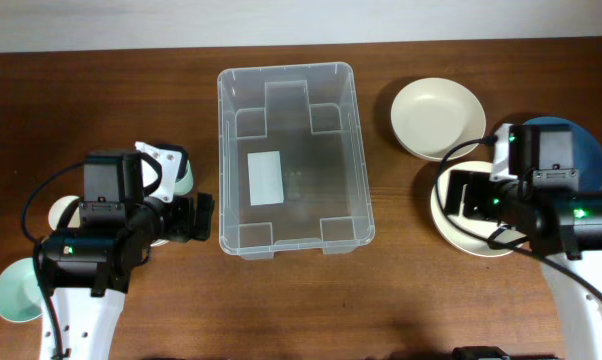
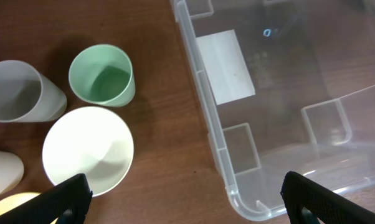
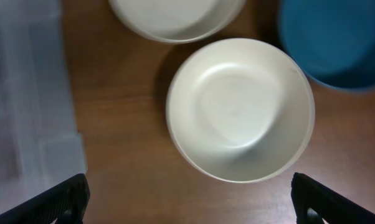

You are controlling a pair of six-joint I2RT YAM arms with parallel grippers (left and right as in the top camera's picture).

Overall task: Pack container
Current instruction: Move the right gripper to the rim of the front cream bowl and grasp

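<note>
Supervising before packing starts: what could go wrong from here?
The open right gripper hangs over a cream bowl crowded by the blue bowl and a second bowl; a finger could clip either. The white cup stands beside the green cup, so a left grasp may topple one.

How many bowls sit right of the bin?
3: a back cream bowl, a blue bowl to its right, and a front cream bowl under the right arm, which may hide more.

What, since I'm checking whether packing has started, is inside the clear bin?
No dishes: the bin shows only its moulded base and a white label. Nothing covers the inside; whether the label sits inside or underneath is unclear.
</note>
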